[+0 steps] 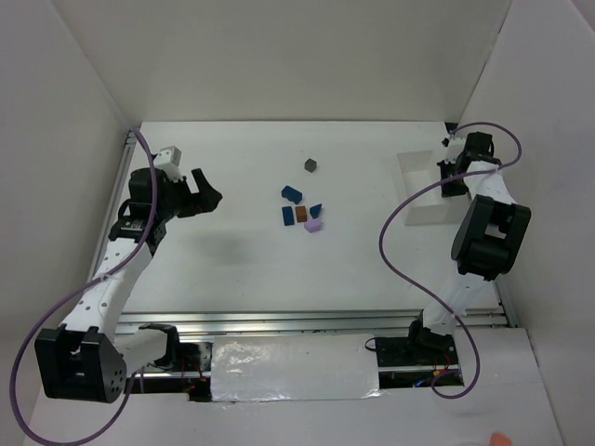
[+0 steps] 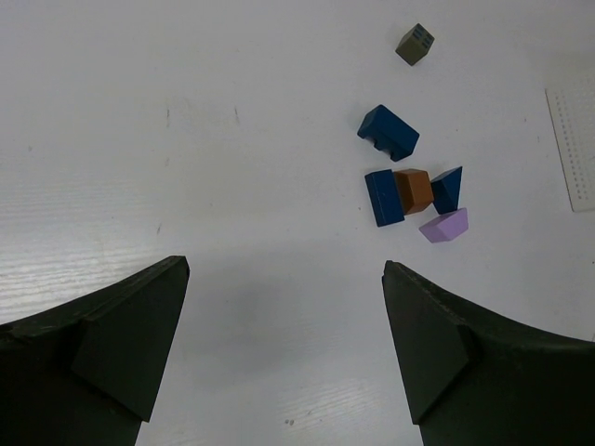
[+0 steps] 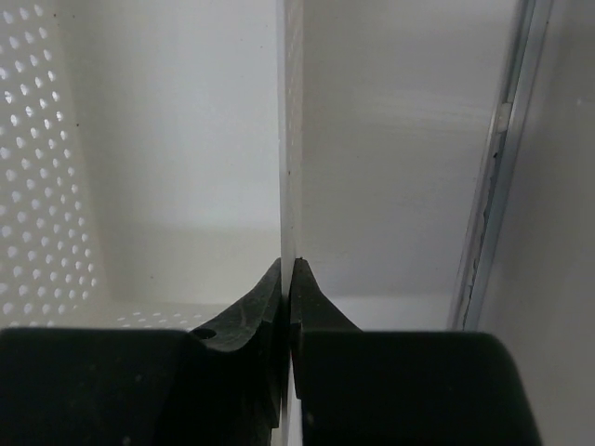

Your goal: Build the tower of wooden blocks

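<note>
The wood blocks lie loose on the table's middle, none stacked. They are a grey block, a blue block, a flat blue piece, a brown-orange block, a blue wedge and a lavender block. My left gripper is open and empty, well left of them. In the left wrist view its gripper is below the grey, blue, brown-orange and lavender blocks. My right gripper is shut on the thin wall of the white tray.
The white tray sits at the right side of the table, under my right gripper. Its perforated edge shows in the left wrist view. White walls enclose the table on three sides. A metal rail runs along the right edge.
</note>
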You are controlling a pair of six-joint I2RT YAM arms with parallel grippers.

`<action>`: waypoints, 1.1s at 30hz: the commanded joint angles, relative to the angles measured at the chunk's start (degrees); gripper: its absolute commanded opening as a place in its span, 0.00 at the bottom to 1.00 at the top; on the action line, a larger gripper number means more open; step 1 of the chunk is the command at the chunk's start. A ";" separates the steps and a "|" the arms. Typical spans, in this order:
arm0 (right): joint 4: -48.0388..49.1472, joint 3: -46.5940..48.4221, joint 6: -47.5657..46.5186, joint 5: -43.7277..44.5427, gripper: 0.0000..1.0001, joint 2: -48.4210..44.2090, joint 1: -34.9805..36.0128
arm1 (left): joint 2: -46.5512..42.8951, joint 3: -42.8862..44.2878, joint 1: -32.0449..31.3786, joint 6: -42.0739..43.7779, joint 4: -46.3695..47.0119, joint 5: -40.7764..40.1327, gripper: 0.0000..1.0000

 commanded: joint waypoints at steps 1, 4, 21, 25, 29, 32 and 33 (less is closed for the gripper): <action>2.85 1.71 1.86 0.85 0.07 -1.50 -0.48 | 0.89 2.85 -0.09 1.38 1.89 1.52 0.99; 2.23 2.15 2.39 0.15 0.15 -0.98 -1.01 | 2.21 3.02 -0.18 1.38 2.33 2.23 0.99; 4.95 -2.41 9.25 6.10 1.00 -16.08 9.34 | 20.83 17.87 -12.56 -13.02 -1.89 -4.01 0.99; 9.52 -9.61 25.82 20.94 1.00 -25.04 16.20 | 27.77 22.35 -16.69 -19.09 -3.29 -6.73 0.99; 12.24 -19.87 40.16 30.72 1.00 -35.39 22.09 | 35.93 30.68 -20.73 -24.36 -6.28 -10.25 0.99; 13.13 -25.51 47.73 35.46 1.00 -41.11 24.73 | 39.90 35.26 -22.23 -25.60 -9.44 -11.83 0.99; 13.22 -26.84 50.18 37.13 1.00 -42.71 25.43 | 40.35 35.54 -22.85 -26.30 -9.80 -11.83 0.99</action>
